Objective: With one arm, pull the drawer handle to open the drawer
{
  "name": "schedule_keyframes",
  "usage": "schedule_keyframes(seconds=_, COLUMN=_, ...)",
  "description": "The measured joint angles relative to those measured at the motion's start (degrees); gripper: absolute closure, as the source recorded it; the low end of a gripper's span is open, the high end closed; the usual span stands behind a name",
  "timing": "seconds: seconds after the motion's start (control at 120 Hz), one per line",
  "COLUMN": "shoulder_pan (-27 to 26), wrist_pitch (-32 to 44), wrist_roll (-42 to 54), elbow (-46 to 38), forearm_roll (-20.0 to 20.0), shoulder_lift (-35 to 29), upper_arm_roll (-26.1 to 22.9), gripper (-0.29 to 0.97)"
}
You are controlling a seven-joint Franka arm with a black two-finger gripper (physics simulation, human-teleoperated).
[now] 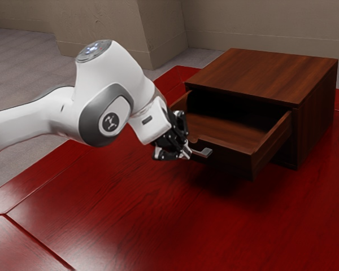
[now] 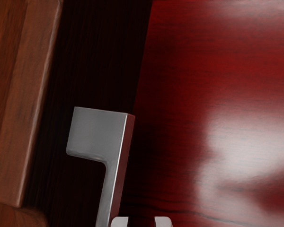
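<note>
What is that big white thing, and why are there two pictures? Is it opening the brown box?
The white thing is a robot arm in a computer simulation. At its tip is a black gripper, which works as its hand. One picture comes from a camera beside the arm. The other comes from a camera on its hand, looking closely at the grey metal handle. On the red table stands a brown wooden cabinet, and its drawer is pulled out. The gripper is right at the handle. I cannot tell whether it is squeezing it.

Red wooden table (image 1: 130, 226), dark cabinet (image 1: 260, 70) on top
</note>
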Motion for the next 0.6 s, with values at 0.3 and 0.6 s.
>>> schedule_keyframes(seconds=0.3, shoulder_pan=0.0, wrist_pitch=-0.52, wrist_roll=-0.48, elbow=0.0, forearm_roll=-0.07, shoulder_lift=-2.33, upper_arm_roll=-0.01, gripper=0.26)
schedule_keyframes(seconds=0.6, shoulder_pan=0.47, wrist_pitch=-15.78, wrist_roll=-15.86, elbow=9.67, forearm_roll=6.45, shoulder_lift=-6.45, upper_arm_roll=-4.6, gripper=0.07)
